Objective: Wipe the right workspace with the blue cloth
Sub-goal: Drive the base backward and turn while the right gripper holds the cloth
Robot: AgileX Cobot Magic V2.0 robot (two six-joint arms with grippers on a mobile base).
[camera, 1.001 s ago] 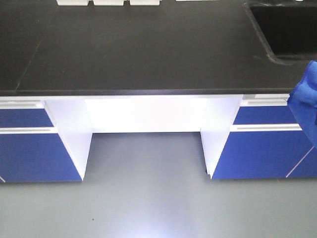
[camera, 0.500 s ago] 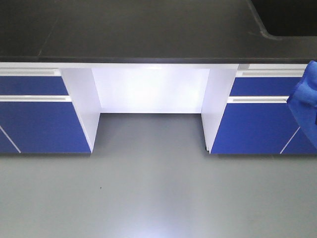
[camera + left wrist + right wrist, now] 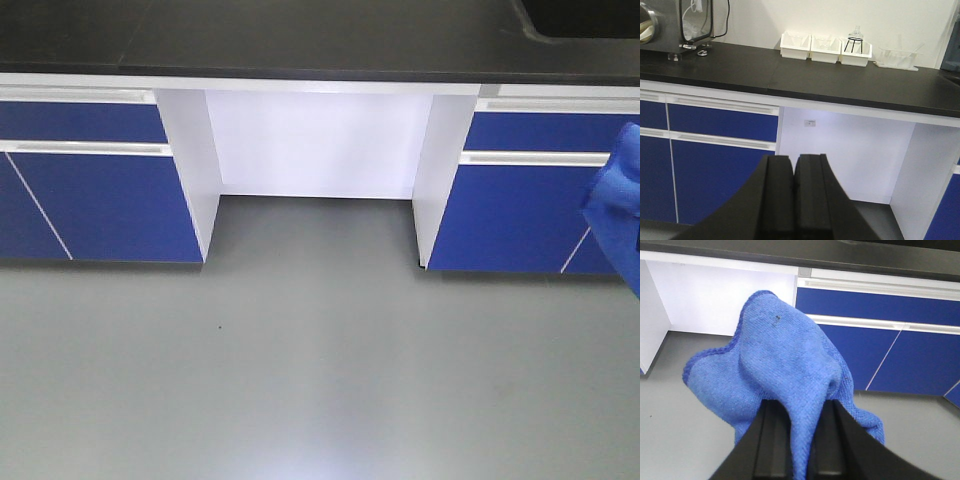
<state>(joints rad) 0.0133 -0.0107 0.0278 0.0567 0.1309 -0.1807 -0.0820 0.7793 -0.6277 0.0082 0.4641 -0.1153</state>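
The blue cloth bunches up over my right gripper, which is shut on a fold of it, and its loose corners flop to both sides. In the front view the same blue cloth shows at the right edge, held in the air in front of the blue cabinets. My left gripper is shut with nothing between its pads, and it points at the cabinet front below a counter. The right workspace is out of view. The only counter I see carries white bins and a sink.
A black countertop with a sink corner runs along the top, above blue cabinets and a white knee recess. Grey floor fills the foreground. White bins, a clear tray and a metal box stand on the counter.
The counter has slid up and away in the front view and more floor shows, so the base has backed off. The blue cloth stays held at the right edge.
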